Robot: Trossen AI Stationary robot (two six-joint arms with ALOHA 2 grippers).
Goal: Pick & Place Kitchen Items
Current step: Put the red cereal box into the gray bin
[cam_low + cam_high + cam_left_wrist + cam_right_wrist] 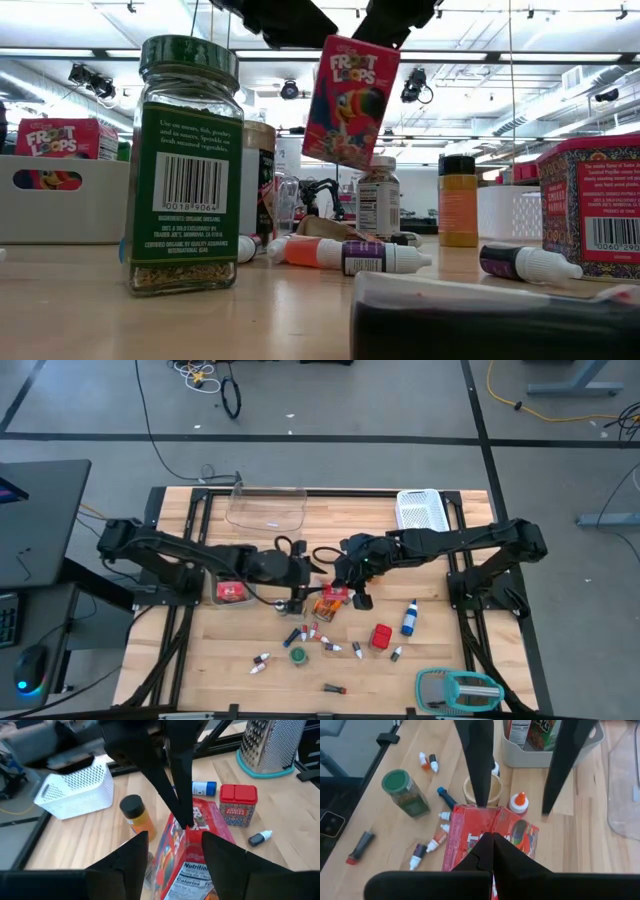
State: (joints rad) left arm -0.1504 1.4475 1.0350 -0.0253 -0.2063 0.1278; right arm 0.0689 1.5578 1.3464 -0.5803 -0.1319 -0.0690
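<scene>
Wooden table [200,660] at centre frame, seen from above, with small vials and jars scattered toward the bottom. Right gripper [492,851], fingers clenched, pinches the top edge of a red Froot Loops box [350,100] held aloft at upper centre of the low view. Left gripper [172,840], fingers spread apart, straddles the same box without gripping. A green-lidded jar [188,165] stands left.

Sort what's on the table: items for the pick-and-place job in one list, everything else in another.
Job items: cereal box held up by the right pincer, green-lidded jar, red tin, orange spice jar, blue bottle, small dropper vials.

Lying about: white basket, clear tray, grater, grey bin.
</scene>
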